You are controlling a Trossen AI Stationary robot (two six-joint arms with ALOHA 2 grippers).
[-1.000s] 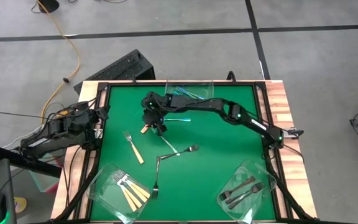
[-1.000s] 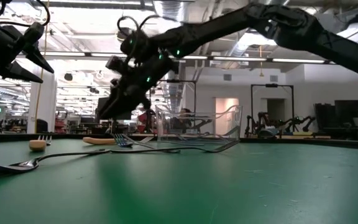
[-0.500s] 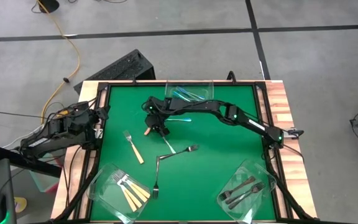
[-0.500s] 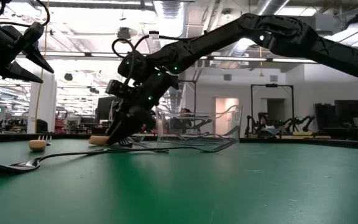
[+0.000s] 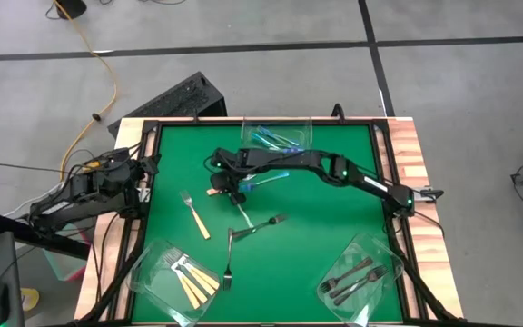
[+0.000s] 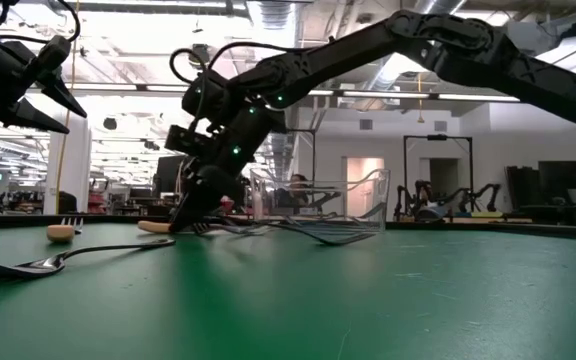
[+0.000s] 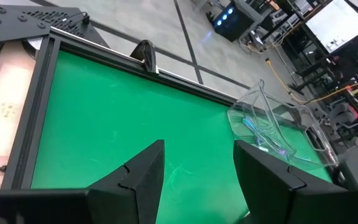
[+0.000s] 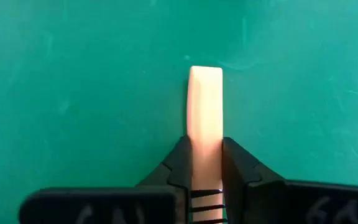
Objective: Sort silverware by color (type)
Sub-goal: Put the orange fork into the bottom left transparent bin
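The right tool (image 8: pixel 205 163) is down on the green bench (image 5: pixel 325 232), near its middle. Its two fingers (image 8: pixel 178 163) are pinched on the cream handle of a fork (image 8: pixel 206 106), which lies flat on the bench. In the high view the right tool (image 5: pixel 222 188) sits just beside a blue fork (image 5: pixel 267 177). Two grey forks (image 5: pixel 263 223) lie close by on the bench, and a cream fork (image 5: pixel 194 215) lies alone nearer the left side. One tub (image 5: pixel 143 277) at the near left corner holds more cream forks. Another tub (image 5: pixel 378 289) at the near right corner holds grey forks. A third tub (image 5: pixel 300 127) at the far edge holds blue forks. The left tool (image 7: pixel 194 177) waits up in the air by the left edge of the bench, its fingers part open and holding nothing.
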